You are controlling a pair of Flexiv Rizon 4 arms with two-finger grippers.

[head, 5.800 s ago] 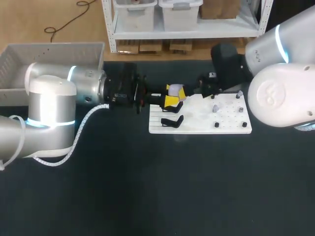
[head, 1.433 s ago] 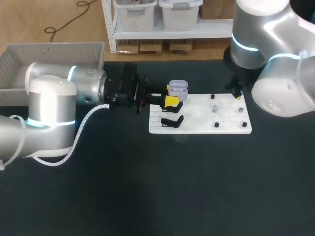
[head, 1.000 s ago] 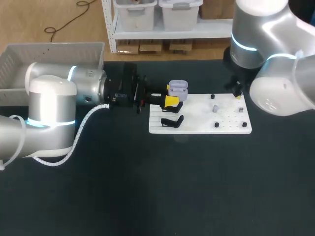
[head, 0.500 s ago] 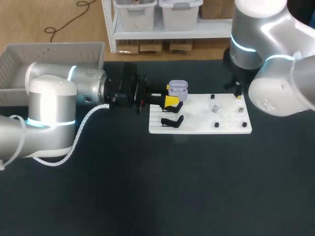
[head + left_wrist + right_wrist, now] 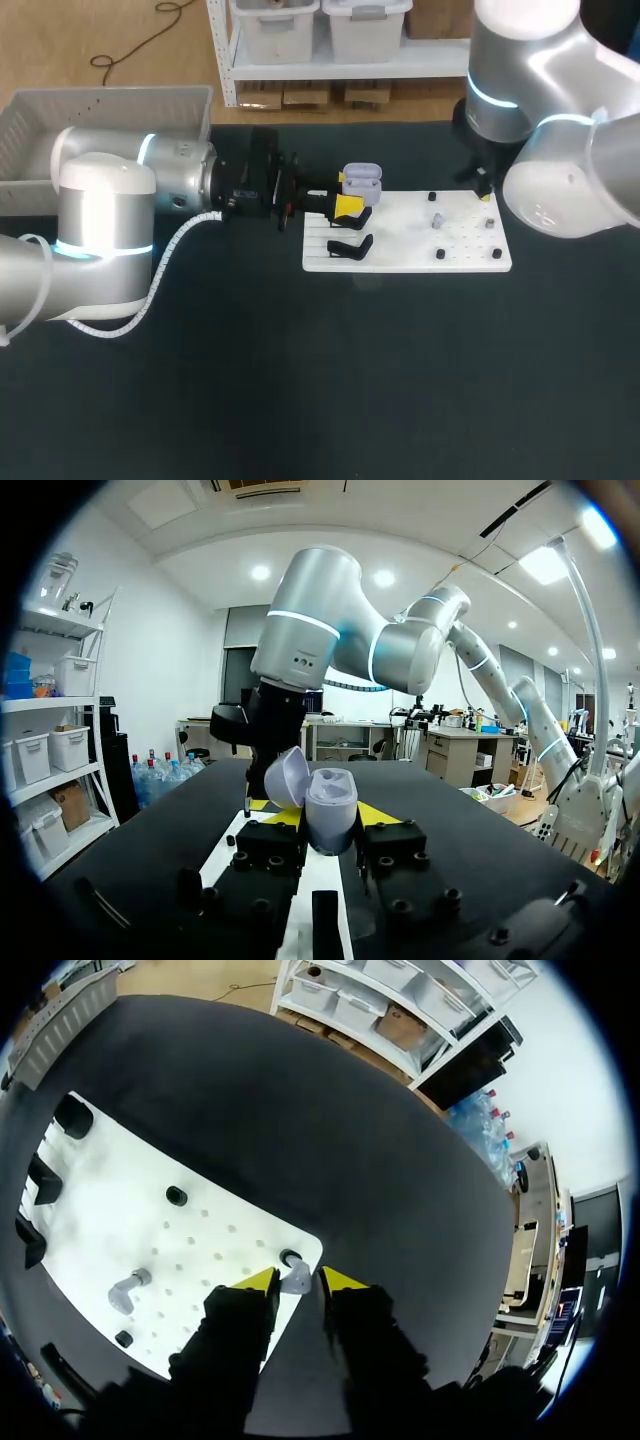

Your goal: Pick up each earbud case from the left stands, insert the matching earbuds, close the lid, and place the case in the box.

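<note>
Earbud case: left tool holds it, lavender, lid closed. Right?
Not quite. The left tool does hold the lavender earbud case, but its lid is open, tipped back from the body. The left wrist view shows this plainly.

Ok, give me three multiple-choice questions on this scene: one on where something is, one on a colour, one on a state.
1. Where is the earbud case?
A. in the grey box
B. in the left gripper
C. on the white board

2. What colour is the case?
A. black
B. red
C. lavender

3. How is its lid?
A. shut
B. open
C. taken off

Answers:
1 B, the gripper clamps it from both sides.
2 C, it shows pale purple in the left wrist view.
3 B, the lid tilts back from the body.
</note>
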